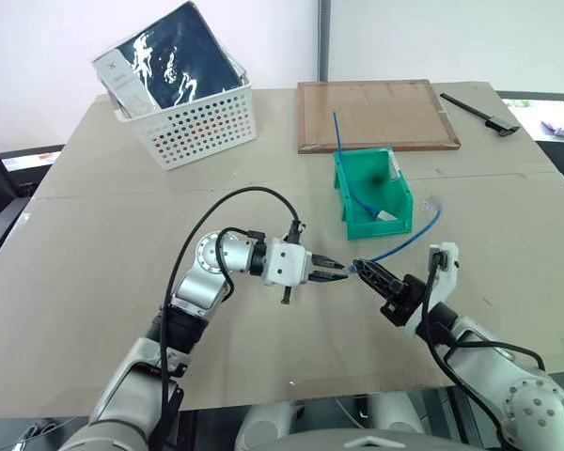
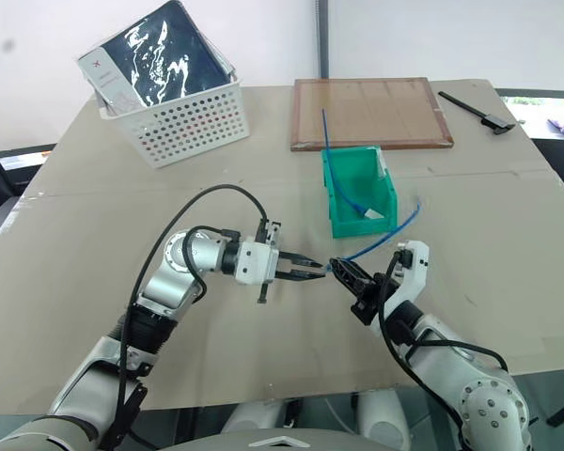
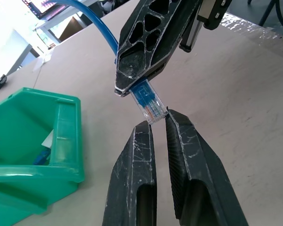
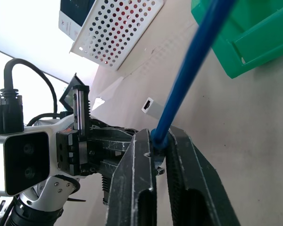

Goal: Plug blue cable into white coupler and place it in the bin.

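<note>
Blue cable (image 1: 409,240) is arching up off the counter (image 1: 122,282) beside the green bin (image 1: 340,193), and its plug (image 3: 148,101) end is hanging in the air between the two arms. The right gripper (image 1: 362,268) is clenching the cable just behind the plug, with the clear tip poking out past its fingers. The left gripper (image 1: 338,272) is closed, its fingertips (image 3: 141,134) meeting that clear tip; whether they are pinching it or only touching it is hard to tell.

The white coupler (image 4: 148,104) is lying loose on the counter, apart from both grippers, its dark socket hole showing in the right wrist view. So the plugging step is not yet done. What is in hand looks like a steadying or re-gripping of the plug.

Next, one gripper is probably needing to let go and fetch the coupler, turning its socket toward the plug. The other should be keeping the plug steady, and the two parts will be needing a straight line-up before pushing.
</note>
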